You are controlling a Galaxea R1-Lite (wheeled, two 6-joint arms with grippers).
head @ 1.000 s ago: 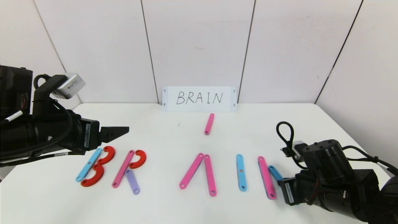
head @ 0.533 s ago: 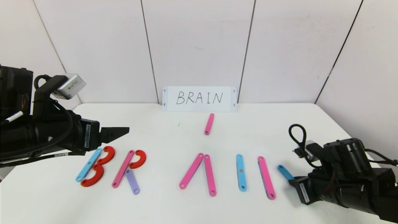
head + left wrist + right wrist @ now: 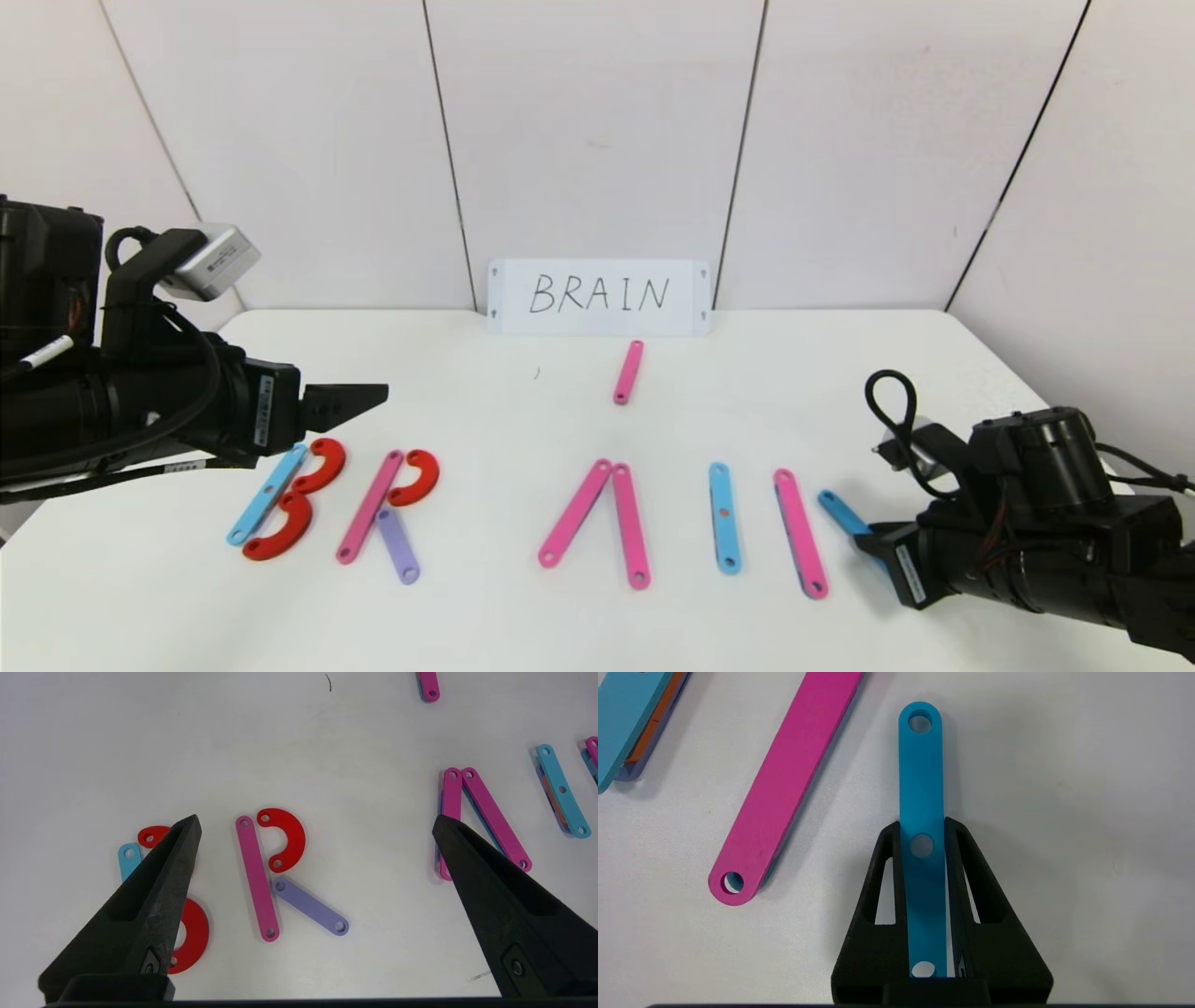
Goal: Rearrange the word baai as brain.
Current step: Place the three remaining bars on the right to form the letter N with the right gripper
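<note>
Letters laid out in a row on the white worktop [image 3: 523, 616].
The right hand [image 3: 922, 833] pinched a light-blue strip [image 3: 921, 779] at the right end of the word [image 3: 523, 513], just right of a long pink strip [image 3: 800, 532], its free end angled far-left. The left hand [image 3: 315, 826] hung with fingers spread wide over the B [image 3: 285, 499] and R [image 3: 387, 509] at the left end. A short pink strip [image 3: 628, 371] lay apart, farther back, near the white card [image 3: 598, 297] reading BRAIN.
</note>
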